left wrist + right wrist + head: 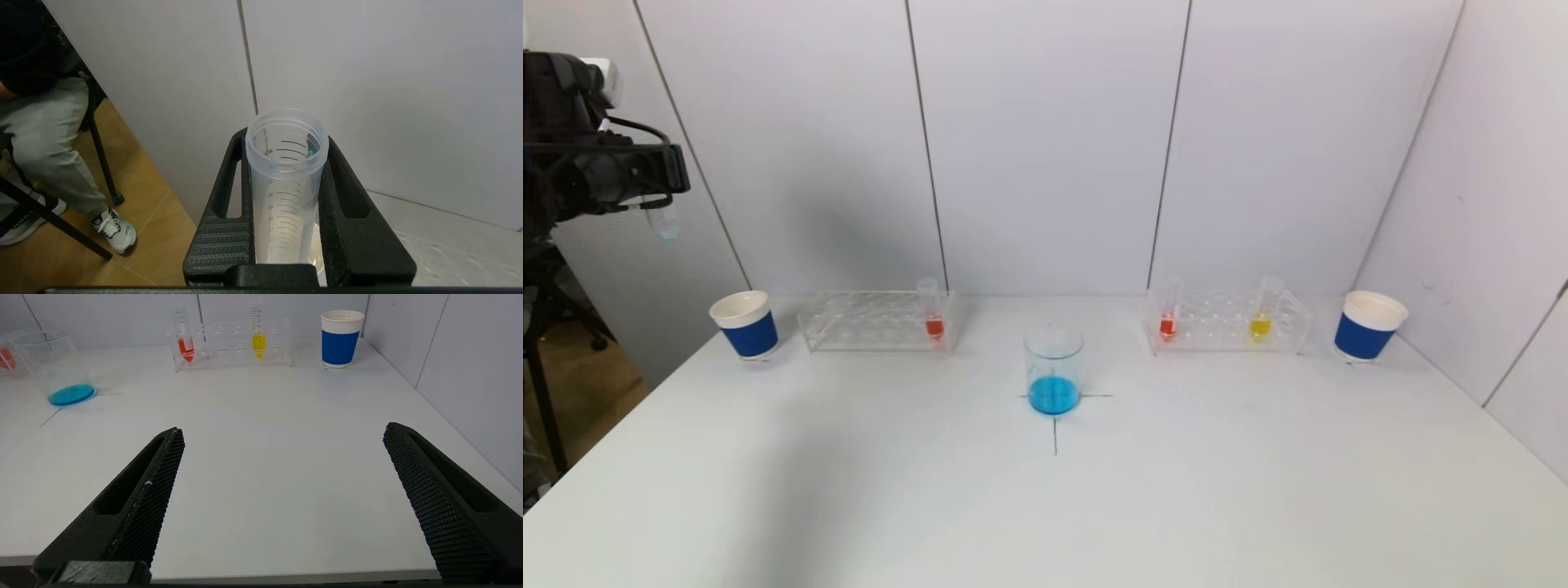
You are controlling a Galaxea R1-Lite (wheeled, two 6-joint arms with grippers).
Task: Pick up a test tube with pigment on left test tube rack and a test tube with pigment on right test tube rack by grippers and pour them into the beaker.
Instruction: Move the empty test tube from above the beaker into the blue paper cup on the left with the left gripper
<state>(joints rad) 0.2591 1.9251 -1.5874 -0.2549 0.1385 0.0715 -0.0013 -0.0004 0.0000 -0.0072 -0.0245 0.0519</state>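
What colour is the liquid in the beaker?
Blue; the beaker shows it best in the head view.

You have two clear test tube racks on the counter [849,490]: the left rack [876,321] and the right rack [1227,322]. You can count four test tubes: one red tube [933,310] in the left rack, a second red tube [1169,311] and one yellow tube [1263,310] in the right rack, and one emptied tube [286,192] held off the counter. There is one beaker [1054,369] with blue liquid, and two blue paper cups, the left cup [744,324] and the right cup [1369,325].
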